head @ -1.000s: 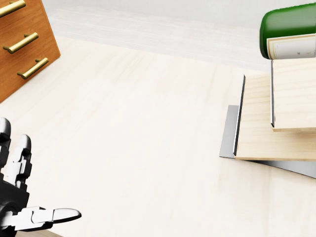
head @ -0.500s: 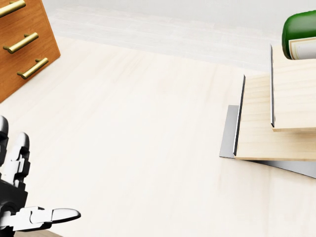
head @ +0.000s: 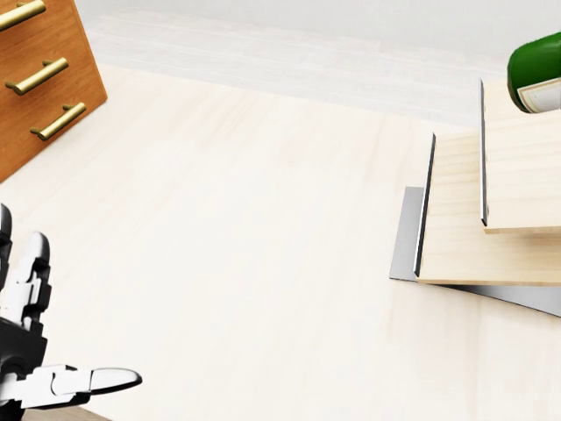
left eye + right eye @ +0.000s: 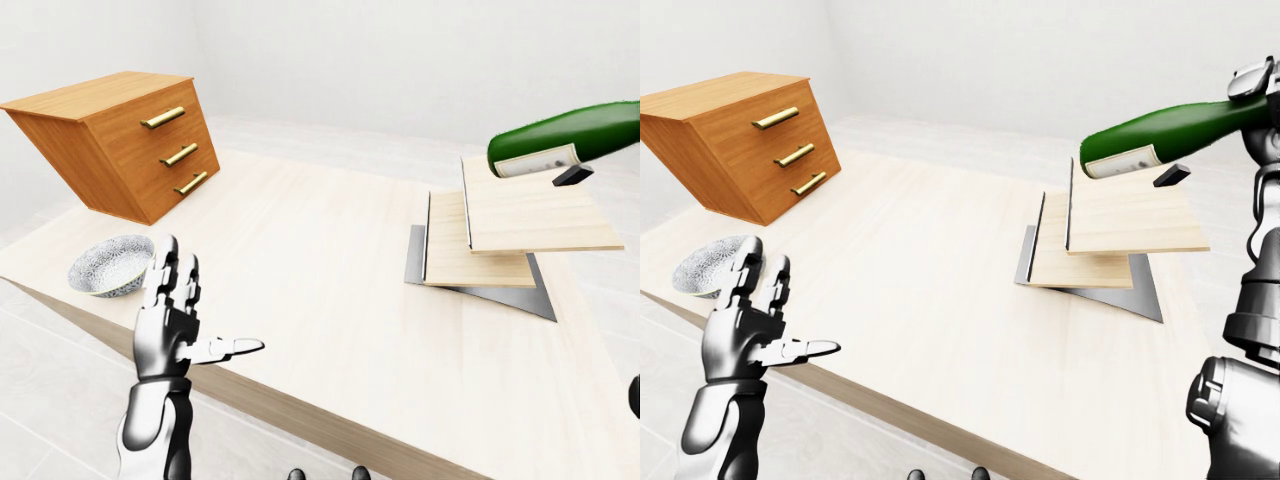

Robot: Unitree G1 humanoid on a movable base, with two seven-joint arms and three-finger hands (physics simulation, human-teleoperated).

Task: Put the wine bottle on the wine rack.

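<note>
wine bottle [image 4: 1160, 135] in right hand [image 4: 1262, 88] fingers, above wine rack [image 4: 1105, 235]

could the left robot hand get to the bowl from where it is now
Probably yes. The left robot hand hovers open beside the bowl at the table's near left edge, and nothing stands between them; the drawer cabinet sits further up.

The left hand [image 4: 172, 320] stands at about 8 o'clock in the left-eye view, raised on a near-vertical forearm, palm turned inward, two fingers [image 4: 166, 272] pointing up toward 12 and the thumb stretched flat toward 3, nothing between them. The right hand [image 4: 1258, 85] shows only in the right-eye view, at 2 o'clock, high on an upright arm [image 4: 1260, 250] along the right edge; its fingers wrap the neck end of the wine bottle [image 4: 1160, 137]
</note>
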